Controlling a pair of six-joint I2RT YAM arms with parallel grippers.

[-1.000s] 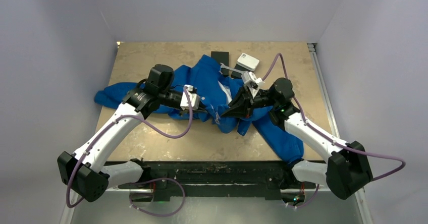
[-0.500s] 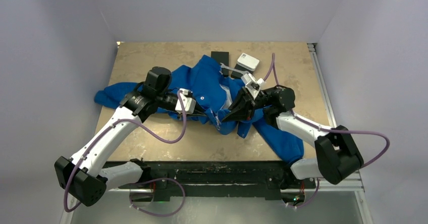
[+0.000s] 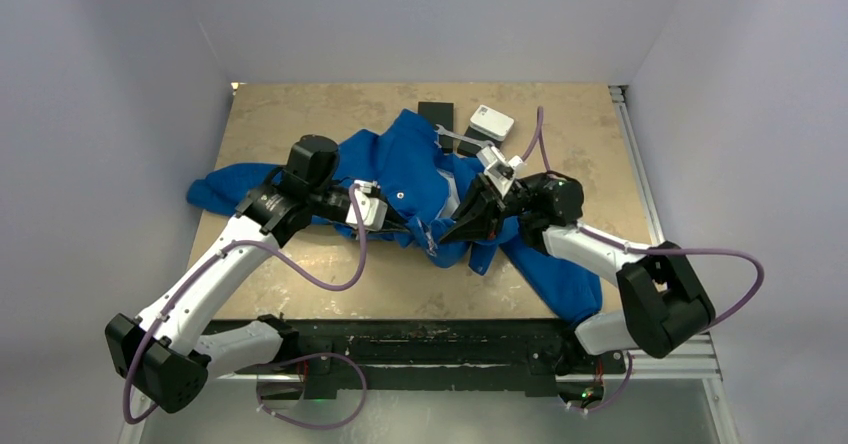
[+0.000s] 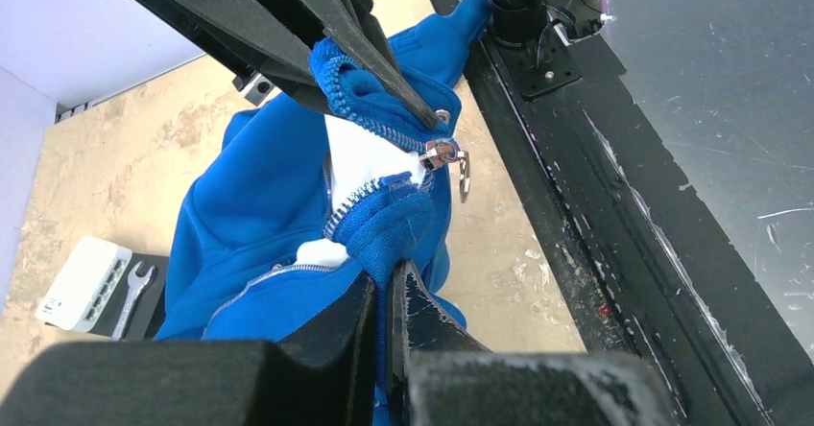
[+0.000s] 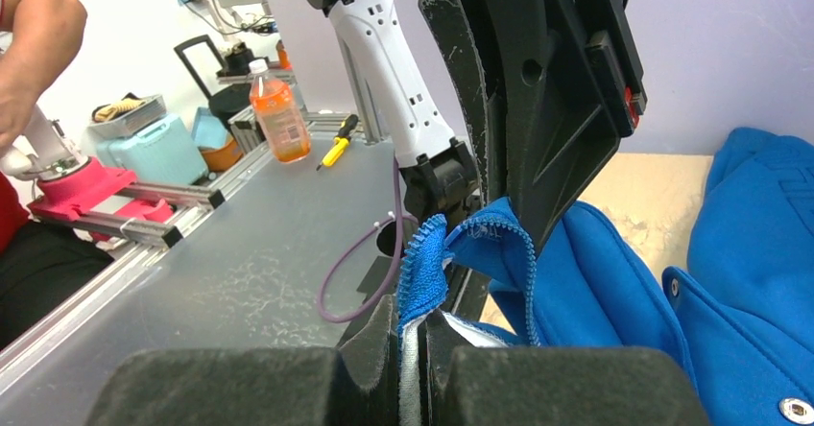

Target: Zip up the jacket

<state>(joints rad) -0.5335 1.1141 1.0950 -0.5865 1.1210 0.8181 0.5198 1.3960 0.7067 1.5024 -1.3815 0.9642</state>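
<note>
Jacket [image 3: 405,154]: crumpled at middle of table [image 3: 300,114], front hem raised between both arms. Left end effector [image 4: 389,274] clenched on one hem corner, right end effector [image 5: 413,322] clenched on the opposite toothed edge. Silver zipper slider [image 4: 443,153] seen in left wrist view only, just beside the right tips.

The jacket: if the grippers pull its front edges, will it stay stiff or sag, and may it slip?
Probably floppy: the jacket lies crumpled in soft folds. It likely bends wherever pinched, as its hem curls at the left gripper. The fuzzy fabric seems unlikely to slip, but the zipper pull dangles loosely.
</note>
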